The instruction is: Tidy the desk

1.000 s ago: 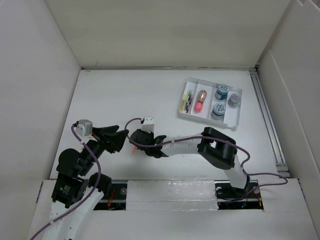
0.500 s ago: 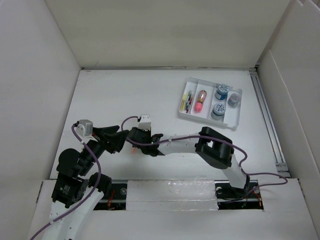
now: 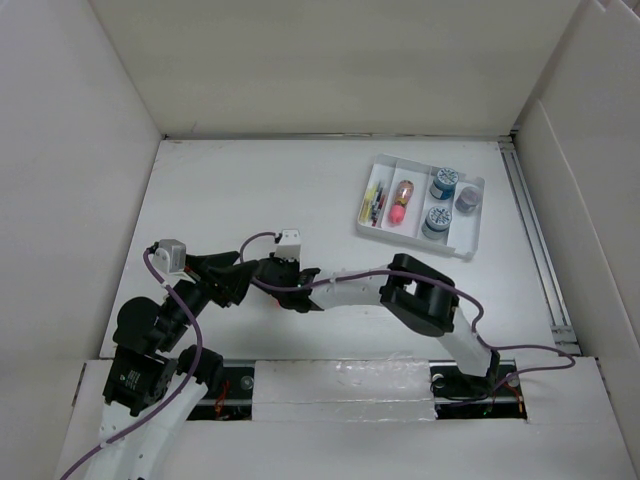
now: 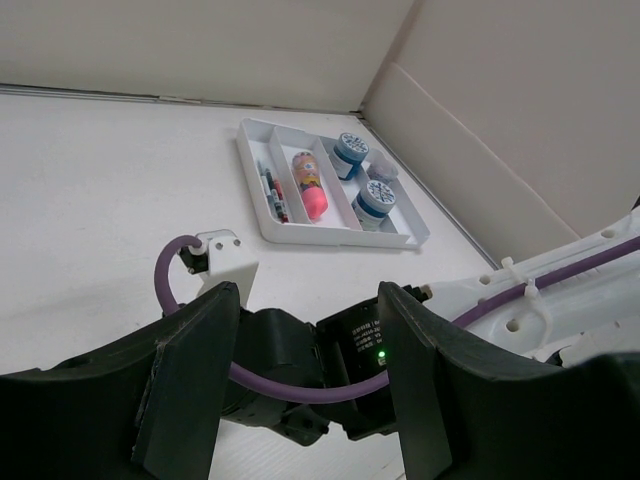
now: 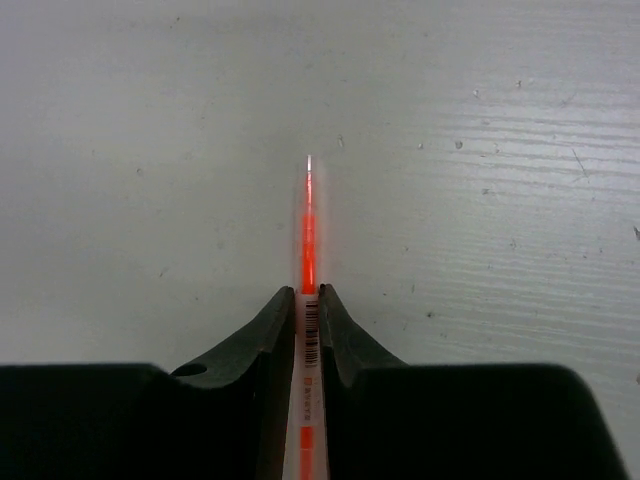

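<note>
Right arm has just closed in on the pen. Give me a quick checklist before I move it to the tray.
1. Right gripper shut on the pen: ok, the pen is pinched between both fingers.
2. Pen lifted off the desk: cannot tell from either view.
3. Left gripper empty: ok, fingers open, holding nothing.
4. Left gripper out of the right arm's way: not ok, the right wrist sits right in front of its open fingers.
5. Route to the tray: ok, only bare desk lies between.
6. Room in the tray's pen compartment: cannot tell, it already holds pens.
</note>
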### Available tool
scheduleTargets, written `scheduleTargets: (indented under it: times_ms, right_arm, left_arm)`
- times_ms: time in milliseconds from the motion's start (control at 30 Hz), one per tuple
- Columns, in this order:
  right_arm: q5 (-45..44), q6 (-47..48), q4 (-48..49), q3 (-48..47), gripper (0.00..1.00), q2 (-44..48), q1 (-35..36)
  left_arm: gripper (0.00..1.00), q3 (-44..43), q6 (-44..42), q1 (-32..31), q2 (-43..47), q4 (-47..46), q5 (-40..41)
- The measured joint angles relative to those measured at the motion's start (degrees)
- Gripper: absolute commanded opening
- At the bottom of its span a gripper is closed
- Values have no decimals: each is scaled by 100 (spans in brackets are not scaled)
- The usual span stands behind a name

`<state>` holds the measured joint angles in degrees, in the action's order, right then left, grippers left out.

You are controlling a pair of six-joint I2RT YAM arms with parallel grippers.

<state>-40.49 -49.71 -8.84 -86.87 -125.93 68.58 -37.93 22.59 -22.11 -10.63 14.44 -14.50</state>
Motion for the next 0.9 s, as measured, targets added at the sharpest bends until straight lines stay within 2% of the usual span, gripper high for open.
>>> scheduleTargets:
  times_ms: [100,233,433,567,700,800,900]
  right_arm:
    - [-4,-116,197,304,10,146,-33]
    - [31,-227,323,973,5,597,-184]
    - [221,-225,417,1864,4,1307,-743]
    - [468,-39,514,2227,5,1902,-1379]
    - [789,214,890,2319,9,2476,-2328]
    - [999,382,1036,2094,9,2461,-3093]
    - [1213,507,1062,1591,10,2039,-3755]
  left_arm:
    - [54,0,0,0,0,0,-2]
    - [54,0,0,0,0,0,-4]
    - [54,0,0,0,-7,0,-7]
    - [54,0,0,0,-9,0,-7]
    - [54,0,0,0,-24,0,-15]
    - [54,0,0,0,-28,0,-13]
    - [54,0,-2,0,-44,-2,-28]
